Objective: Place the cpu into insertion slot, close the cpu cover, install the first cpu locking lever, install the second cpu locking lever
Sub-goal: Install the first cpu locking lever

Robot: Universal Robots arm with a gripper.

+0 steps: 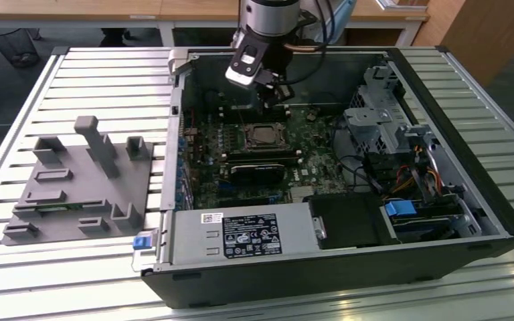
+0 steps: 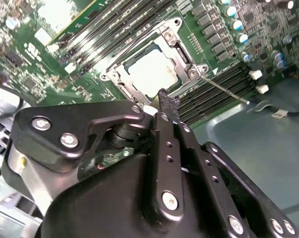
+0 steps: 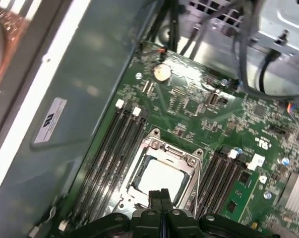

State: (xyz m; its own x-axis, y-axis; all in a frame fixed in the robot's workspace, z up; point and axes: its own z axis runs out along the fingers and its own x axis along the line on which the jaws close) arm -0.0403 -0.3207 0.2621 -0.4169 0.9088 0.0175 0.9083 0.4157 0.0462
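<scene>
The cpu (image 3: 160, 177) lies flat in the insertion slot (image 1: 262, 136) on the green board, its pale metal top showing in both wrist views (image 2: 150, 71). The silvery cpu cover (image 2: 178, 48) lies down around it as a frame (image 3: 150, 144). A thin metal locking lever (image 2: 224, 89) juts from one socket corner across the memory slots. My gripper (image 3: 159, 195) is shut with nothing between its black fingers. It hangs just above the socket's edge (image 2: 168, 101), inside the open case behind the socket in the exterior view (image 1: 280, 95).
The case walls (image 1: 179, 100) ring the board. A black module (image 1: 259, 170) and a labelled power supply box (image 1: 239, 235) sit in front of the socket. A drive cage (image 1: 382, 120) with cables stands at the exterior view's right. A grey fixture (image 1: 78, 184) lies outside on the slatted table.
</scene>
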